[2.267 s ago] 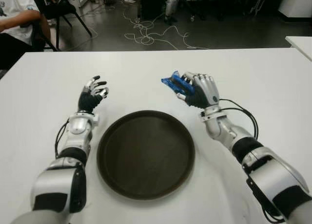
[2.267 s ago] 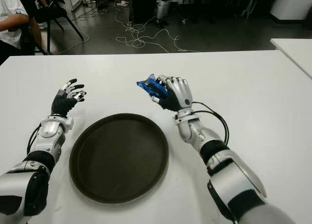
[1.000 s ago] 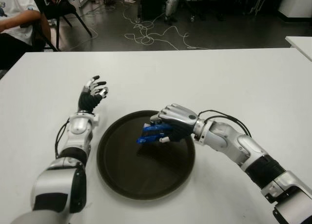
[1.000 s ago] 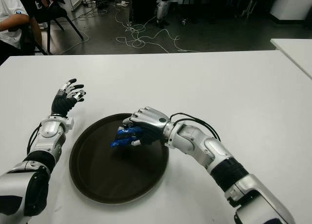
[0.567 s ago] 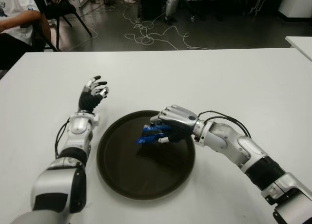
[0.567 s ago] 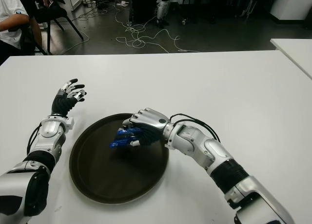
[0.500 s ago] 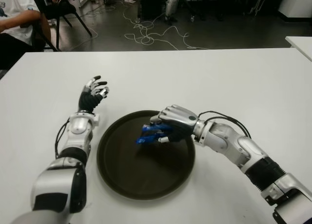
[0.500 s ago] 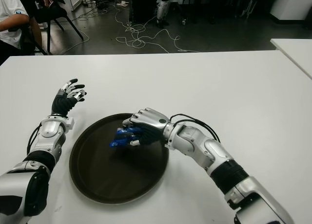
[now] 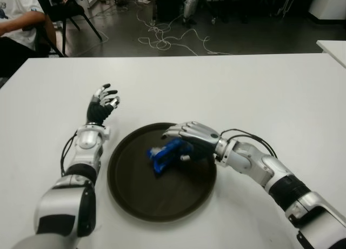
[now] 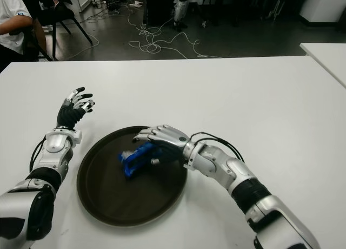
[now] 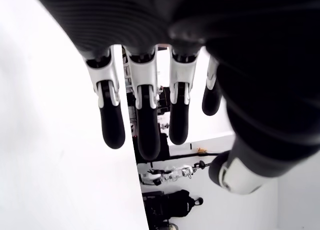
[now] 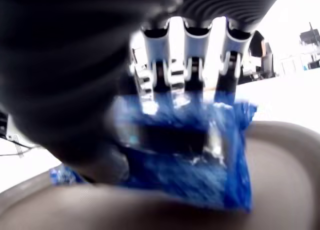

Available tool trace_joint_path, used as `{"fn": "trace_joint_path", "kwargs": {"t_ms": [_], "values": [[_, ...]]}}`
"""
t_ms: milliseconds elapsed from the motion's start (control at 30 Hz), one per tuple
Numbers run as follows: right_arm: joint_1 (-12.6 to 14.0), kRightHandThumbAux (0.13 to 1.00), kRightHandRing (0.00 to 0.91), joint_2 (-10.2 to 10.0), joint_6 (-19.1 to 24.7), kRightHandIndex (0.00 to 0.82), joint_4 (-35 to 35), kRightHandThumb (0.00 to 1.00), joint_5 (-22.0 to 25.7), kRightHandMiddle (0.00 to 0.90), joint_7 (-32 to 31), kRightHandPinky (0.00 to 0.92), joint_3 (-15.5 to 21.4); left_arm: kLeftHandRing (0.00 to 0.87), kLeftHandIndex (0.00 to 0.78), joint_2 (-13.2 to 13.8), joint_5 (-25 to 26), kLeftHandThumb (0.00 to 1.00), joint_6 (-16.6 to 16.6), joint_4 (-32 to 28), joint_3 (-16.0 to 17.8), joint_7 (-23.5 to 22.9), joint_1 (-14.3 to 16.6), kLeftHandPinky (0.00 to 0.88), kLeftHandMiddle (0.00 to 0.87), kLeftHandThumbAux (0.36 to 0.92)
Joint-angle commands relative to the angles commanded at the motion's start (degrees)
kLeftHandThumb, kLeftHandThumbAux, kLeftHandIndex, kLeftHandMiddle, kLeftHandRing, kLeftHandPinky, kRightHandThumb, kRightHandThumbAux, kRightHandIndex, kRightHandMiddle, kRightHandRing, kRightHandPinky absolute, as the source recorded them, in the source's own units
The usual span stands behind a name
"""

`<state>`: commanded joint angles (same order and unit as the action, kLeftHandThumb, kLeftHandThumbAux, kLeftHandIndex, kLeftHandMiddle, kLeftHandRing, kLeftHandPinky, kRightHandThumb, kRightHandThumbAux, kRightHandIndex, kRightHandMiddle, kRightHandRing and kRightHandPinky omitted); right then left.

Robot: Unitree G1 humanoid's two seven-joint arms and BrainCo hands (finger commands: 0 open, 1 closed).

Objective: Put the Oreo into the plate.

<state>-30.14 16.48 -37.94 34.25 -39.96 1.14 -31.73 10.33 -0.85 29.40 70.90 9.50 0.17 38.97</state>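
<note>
- The Oreo, a blue packet, lies on the floor of the plate, a little toward the plate's far rim and close to its middle, one end tilted toward my left.
- My right hand arches over the packet's right end. My fingers are stretched out and loosening rather than clamped; in the right wrist view the fingertips show right at the wrapper, so I judge the grip to be letting go, though I cannot tell whether any touch remains.
- The step in hand is the release. I judge the task nearly done, since the packet is inside the rim.
- Next I need to spread the fingers fully and lift the hand straight up and back toward the table's right side, without dragging the packet or nudging the plate.
- Half a second ago the packet hung pinched under my curled fingers above the plate; now it is down on the plate and my fingers have opened out.
- My left hand shows over the table, beyond the plate's left rim, fingers spread, holding nothing.
</note>
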Motion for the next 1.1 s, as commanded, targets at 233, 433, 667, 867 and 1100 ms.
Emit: {"fn": "trace_joint_path", "kwargs": {"t_ms": [233,433,667,867,1100], "values": [[-2.2,0.743,0.0,-1.1,-1.6,0.0,6.3,0.001,0.0,0.0,3.3,0.0,0.4,0.306,0.155,-0.1,0.4,0.328,0.2,0.0,0.3,-0.8,-0.1,0.34,0.265,0.722],[-8.4,0.754,0.0,-1.3,-2.5,0.0,20.9,0.0,0.6,0.0,8.4,0.0,1.9,0.311,0.158,-0.1,0.4,0.337,0.1,0.0,0.5,-0.9,0.0,0.348,0.265,0.717],[-12.3,0.791,0.0,-3.3,-0.6,0.0,32.7,0.0,2.0,0.0,15.6,0.0,4.3,0.309,0.156,-0.1,0.1,0.315,0.6,0.0,0.2,-1.0,-0.1,0.345,0.262,0.737],[-13.4,0.792,0.0,-4.0,1.3,0.0,36.5,0.0,6.3,0.0,15.5,0.0,8.5,0.303,0.151,0.0,0.1,0.299,0.9,0.0,0.2,-1.8,-0.1,0.33,0.261,0.747],[-15.0,0.782,0.0,-4.8,5.5,0.0,38.7,0.0,11.0,0.001,12.5,0.008,12.5,0.311,0.154,0.1,0.4,0.316,0.5,0.2,0.5,-2.7,0.1,0.338,0.267,0.749]]}}
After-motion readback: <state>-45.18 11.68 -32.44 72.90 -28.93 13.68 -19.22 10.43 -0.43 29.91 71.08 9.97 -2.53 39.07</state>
